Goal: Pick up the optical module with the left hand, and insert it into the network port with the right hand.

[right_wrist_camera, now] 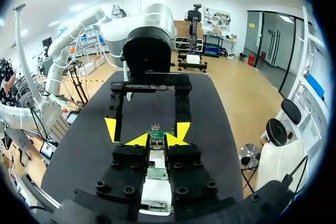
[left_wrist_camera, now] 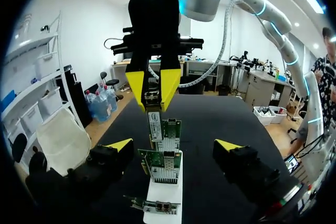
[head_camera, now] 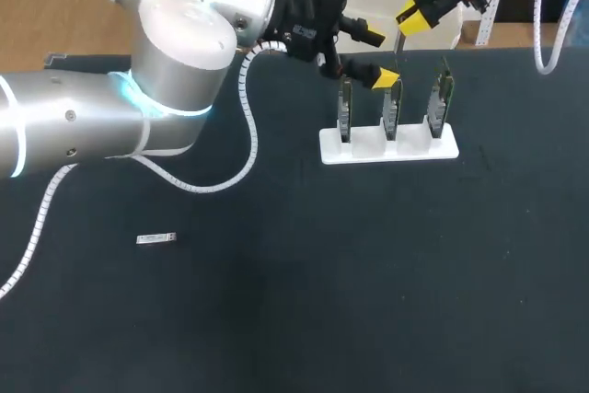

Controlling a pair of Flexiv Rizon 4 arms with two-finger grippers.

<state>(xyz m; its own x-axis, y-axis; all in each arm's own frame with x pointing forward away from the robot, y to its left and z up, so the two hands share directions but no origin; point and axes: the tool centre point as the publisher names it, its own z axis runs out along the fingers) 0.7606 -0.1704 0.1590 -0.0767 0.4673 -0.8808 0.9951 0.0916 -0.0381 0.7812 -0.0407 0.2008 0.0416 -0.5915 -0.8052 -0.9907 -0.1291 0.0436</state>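
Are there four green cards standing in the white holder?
No, only three green cards stand side by side in the white holder.

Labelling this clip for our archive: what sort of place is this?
Probably a robotics test bench: the right gripper holds an optical module over a white stand of upright network cards.

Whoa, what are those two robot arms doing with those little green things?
The right gripper is pinching a small silver optical module and holding it just above the green network cards, which stand in a white holder. It looks ready to plug the module in. The left gripper is open beside the cards, holding nothing. Another little module lies on the table.
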